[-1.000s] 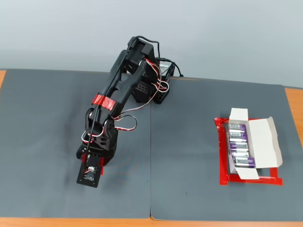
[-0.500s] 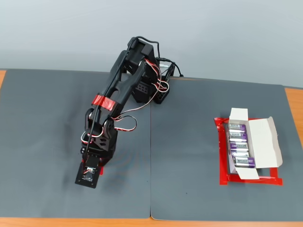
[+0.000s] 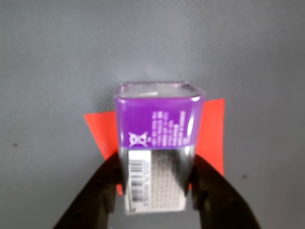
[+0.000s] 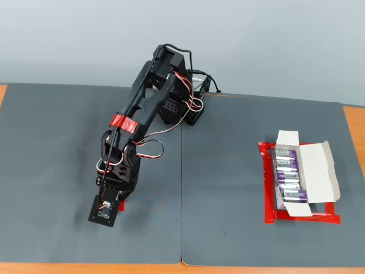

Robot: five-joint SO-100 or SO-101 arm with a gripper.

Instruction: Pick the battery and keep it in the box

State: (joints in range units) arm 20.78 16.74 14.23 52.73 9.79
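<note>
Dark grey mat (image 4: 239,171) covered most of the bench (image 4: 356,123), a seam ran down its middle, orange wood showed at the edges, red tape outline (image 4: 302,217) lay at right, flat red tape patch (image 3: 212,131) in the wrist view, pale wall behind.

Arm's wrist end (image 4: 106,205) has barely moved in fixed view vs 1 s ago, camera board no nearer mat's front edge. Forearm leans out a bit more. No other change seen; earlier pics have no wrist view to compare.
</note>
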